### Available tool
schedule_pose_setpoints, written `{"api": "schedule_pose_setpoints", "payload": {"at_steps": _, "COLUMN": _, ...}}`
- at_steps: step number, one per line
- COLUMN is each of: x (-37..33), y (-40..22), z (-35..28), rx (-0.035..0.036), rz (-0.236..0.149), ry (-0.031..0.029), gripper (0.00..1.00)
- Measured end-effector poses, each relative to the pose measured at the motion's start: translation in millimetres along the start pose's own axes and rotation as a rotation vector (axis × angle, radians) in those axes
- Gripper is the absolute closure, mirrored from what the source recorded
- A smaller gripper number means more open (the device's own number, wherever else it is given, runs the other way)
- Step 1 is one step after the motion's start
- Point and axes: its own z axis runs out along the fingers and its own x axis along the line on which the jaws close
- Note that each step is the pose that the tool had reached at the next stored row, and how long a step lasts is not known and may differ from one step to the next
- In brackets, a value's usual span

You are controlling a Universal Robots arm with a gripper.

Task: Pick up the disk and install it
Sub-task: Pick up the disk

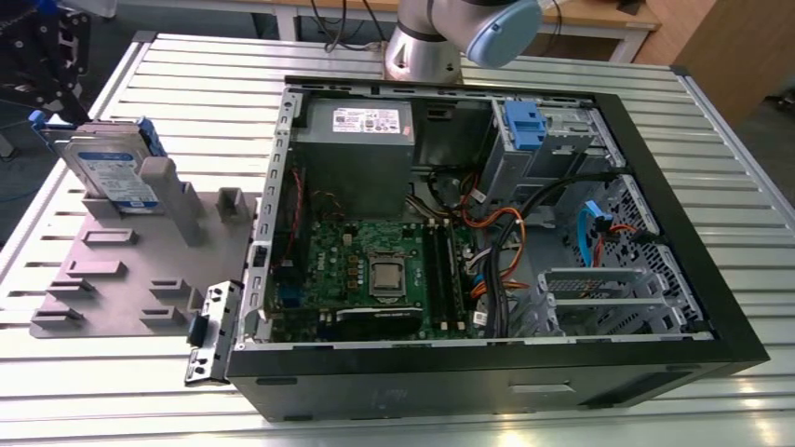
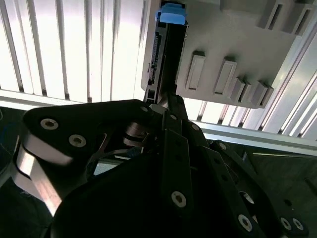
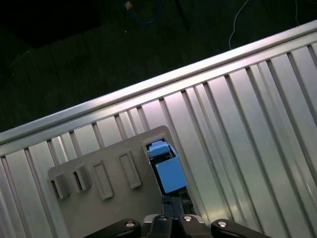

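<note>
The disk, a silver drive with a blue-and-white label in a blue carrier, stands on edge in a slot of the grey fixture plate at the exterior view's left. My black gripper hangs just above and behind its upper end. In the second wrist view the gripper meets the disk's connector edge below the blue end tab. In the first wrist view the blue carrier end runs down to the gripper.
An open computer case lies on the slatted metal table, showing the motherboard, a grey power-supply box and a drive bay with a blue bracket. The arm's base stands behind the case. A loose metal latch lies beside the fixture.
</note>
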Motion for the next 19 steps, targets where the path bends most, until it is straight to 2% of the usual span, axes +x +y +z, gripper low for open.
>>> {"api": "schedule_pose_setpoints", "payload": {"at_steps": 5, "x": -0.1, "y": -0.3, "z": 0.0, "rx": -0.0026, "rz": -0.056, "ry": -0.0001, "gripper": 0.89}}
{"api": "schedule_pose_setpoints", "payload": {"at_steps": 10, "x": -0.3, "y": -0.6, "z": 0.0, "rx": -0.0064, "rz": -0.101, "ry": -0.0054, "gripper": 0.89}}
{"api": "schedule_pose_setpoints", "payload": {"at_steps": 19, "x": -0.3, "y": -0.8, "z": 0.0, "rx": -0.0075, "rz": -0.113, "ry": -0.0070, "gripper": 0.89}}
